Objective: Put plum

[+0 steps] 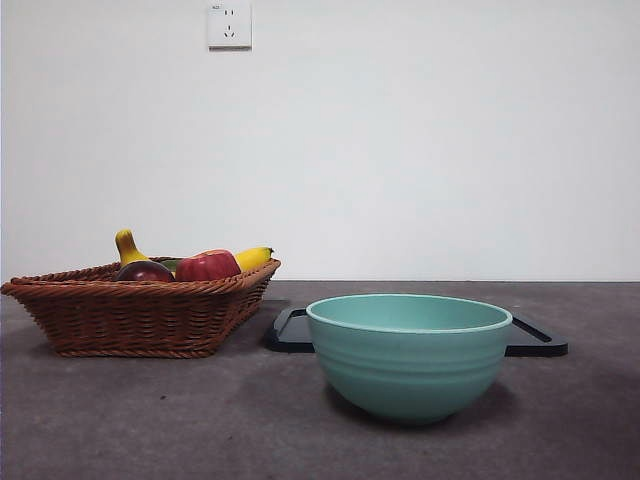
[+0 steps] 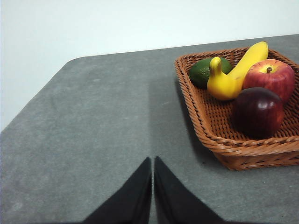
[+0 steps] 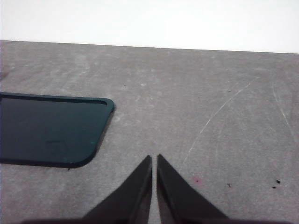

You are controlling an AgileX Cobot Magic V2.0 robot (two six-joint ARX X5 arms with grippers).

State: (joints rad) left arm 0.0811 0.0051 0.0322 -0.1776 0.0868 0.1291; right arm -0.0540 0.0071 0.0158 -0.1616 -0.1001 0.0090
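A brown wicker basket [image 1: 140, 315] stands at the left of the gray desk [image 1: 150, 420], its near rim low and its top open from above. Inside it the plum [image 2: 258, 112] sits in the near corner, just beside the red apple [image 2: 269, 77], with a banana [image 2: 236, 72] and a green avocado [image 2: 205, 71] further in. The plum is roundish, with no clear long axis or pointing end; its skin is smooth, glossy and dark maroon-purple, with a small highlight. Bare desk lies between the basket and the left end effector [image 2: 153, 161], whose jaws are pressed together. To the right, a teal bowl [image 1: 408, 355] stands in front of a flat black tray [image 3: 49, 128]. The right end effector [image 3: 154, 158] is also closed, over bare desk beside the tray's rounded corner.
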